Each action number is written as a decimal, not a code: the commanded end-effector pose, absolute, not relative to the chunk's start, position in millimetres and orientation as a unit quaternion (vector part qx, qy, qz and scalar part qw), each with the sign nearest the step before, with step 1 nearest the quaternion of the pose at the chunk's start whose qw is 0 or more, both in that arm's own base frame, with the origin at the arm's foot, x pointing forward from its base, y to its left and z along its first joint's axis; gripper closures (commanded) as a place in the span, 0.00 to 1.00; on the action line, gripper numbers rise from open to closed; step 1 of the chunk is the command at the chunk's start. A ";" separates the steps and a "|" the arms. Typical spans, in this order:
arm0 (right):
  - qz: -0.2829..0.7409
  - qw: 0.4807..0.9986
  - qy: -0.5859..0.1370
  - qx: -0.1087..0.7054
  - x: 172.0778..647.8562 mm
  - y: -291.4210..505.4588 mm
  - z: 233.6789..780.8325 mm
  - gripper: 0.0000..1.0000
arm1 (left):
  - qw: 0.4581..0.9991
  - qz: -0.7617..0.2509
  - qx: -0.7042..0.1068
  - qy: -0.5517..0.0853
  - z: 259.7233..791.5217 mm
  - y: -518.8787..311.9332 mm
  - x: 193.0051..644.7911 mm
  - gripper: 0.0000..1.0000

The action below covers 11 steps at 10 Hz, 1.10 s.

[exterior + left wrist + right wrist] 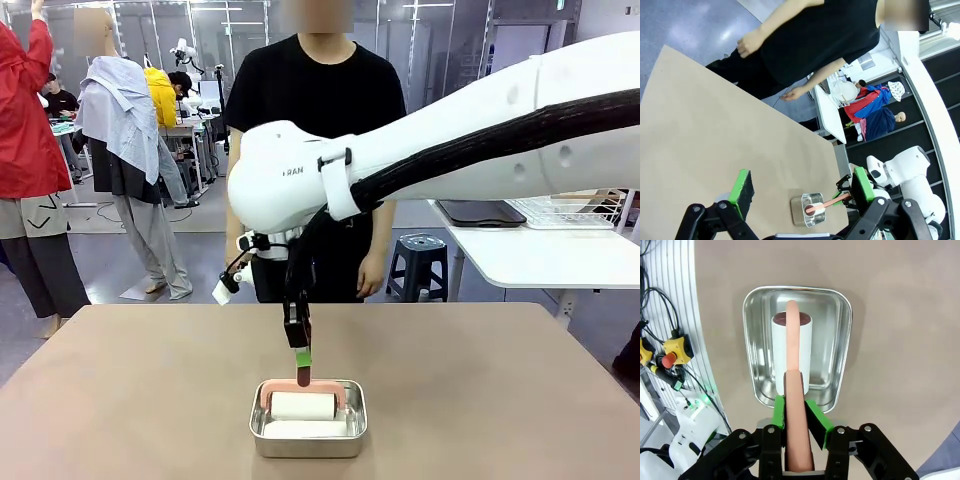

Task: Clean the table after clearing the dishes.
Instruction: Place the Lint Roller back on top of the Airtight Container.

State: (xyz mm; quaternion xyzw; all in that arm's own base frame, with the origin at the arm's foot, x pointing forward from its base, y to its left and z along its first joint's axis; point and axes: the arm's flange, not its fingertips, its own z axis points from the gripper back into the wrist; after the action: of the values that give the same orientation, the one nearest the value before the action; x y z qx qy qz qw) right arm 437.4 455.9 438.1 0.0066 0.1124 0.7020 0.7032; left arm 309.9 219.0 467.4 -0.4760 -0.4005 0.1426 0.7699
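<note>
Over the steel pan [308, 432], right hand [303, 357] seemingly vertical

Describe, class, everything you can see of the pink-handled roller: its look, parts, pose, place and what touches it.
The roller has a white cylindrical roll and a smooth salmon-pink handle, plastic by its look, that forks into a frame around the roll. It sits in the small steel pan on the table, roll lying flat, handle rising upright. The right gripper is shut on the handle, green pads pressed against both sides. Nothing else touches it.
</note>
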 end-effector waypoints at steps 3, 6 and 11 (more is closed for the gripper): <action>0.688 0.717 0.112 -0.017 446.3 461.6 422.7 0.77 | 0.772 0.144 -0.478 -0.392 470.1 220.8 307.1 0.00; 0.685 0.721 0.101 -0.019 452.1 454.8 410.1 0.77 | 0.772 0.144 -0.478 -0.392 470.1 220.8 307.1 0.00; 0.684 0.724 0.080 -0.036 455.3 444.9 417.9 0.10 | 0.772 0.144 -0.478 -0.392 470.1 220.8 307.1 0.00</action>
State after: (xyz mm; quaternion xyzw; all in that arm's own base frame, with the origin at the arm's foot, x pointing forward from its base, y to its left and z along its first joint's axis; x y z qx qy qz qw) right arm 464.8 453.2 418.6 -0.0204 0.0911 0.6921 0.7157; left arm 309.9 219.0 467.4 -0.4760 -0.4005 0.1426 0.7699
